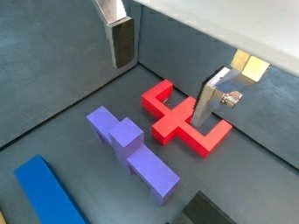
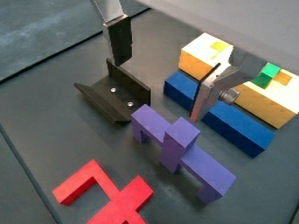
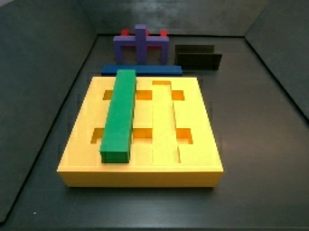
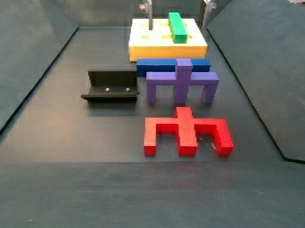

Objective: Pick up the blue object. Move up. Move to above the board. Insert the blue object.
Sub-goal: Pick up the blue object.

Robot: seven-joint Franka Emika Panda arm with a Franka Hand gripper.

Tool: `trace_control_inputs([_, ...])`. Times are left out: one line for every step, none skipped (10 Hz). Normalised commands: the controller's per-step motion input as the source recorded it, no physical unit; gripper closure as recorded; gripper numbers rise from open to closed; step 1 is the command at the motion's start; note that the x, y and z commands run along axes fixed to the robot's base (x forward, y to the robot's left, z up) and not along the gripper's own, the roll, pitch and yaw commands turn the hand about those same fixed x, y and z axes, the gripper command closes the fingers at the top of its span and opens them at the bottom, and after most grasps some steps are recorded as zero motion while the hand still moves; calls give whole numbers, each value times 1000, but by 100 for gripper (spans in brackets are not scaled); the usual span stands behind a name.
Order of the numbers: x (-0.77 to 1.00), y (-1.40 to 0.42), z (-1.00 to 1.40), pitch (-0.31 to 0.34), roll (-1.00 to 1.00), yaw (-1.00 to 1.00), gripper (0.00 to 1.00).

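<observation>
Clearly, the hand is seen wide open in both wrist views, its two silver fingers well apart, with nothing held between them and nothing touched. It hangs above the worktop, over the purple block. In a side view only the finger tips are made out at the top edge, near the far end of the board.

The blue object is laid flat on the dark worktop, just beside the near edge of the yellow board, between the board and the purple block. A green bar is seated lengthwise in a groove of the board. A red piece is laid near the purple block, and the fixture is stood to one side. The worktop is enclosed by dark grey walls.
</observation>
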Motion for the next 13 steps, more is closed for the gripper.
trace_control_inputs([0, 0, 0, 0, -10, 0, 0])
trace_control_inputs([0, -26, -43, -3, -17, 0, 0])
trace_control_inputs([-220, -334, 0, -199, -164, -286, 0])
trace_control_inputs([-317, -520, 6, -287, -247, -337, 0])
trace_control_inputs([-220, -500, 0, -271, -296, -374, 0])
trace_control_inputs([-97, -357, 0, -263, -324, -477, 0])
trace_control_inputs([-6, -260, -60, -259, -350, -534, 0])
trace_control_inputs([-23, -320, -149, -299, -314, -520, 0])
trace_control_inputs([-46, -311, -203, -310, -244, -626, 0])
trace_control_inputs([0, -317, -154, -196, -103, -786, 0])
trace_control_inputs([0, -343, -103, -107, -41, -831, 0])
trace_control_inputs([0, -331, -103, -110, -37, -846, 0])
trace_control_inputs([0, -329, -103, -111, -39, -846, 0])
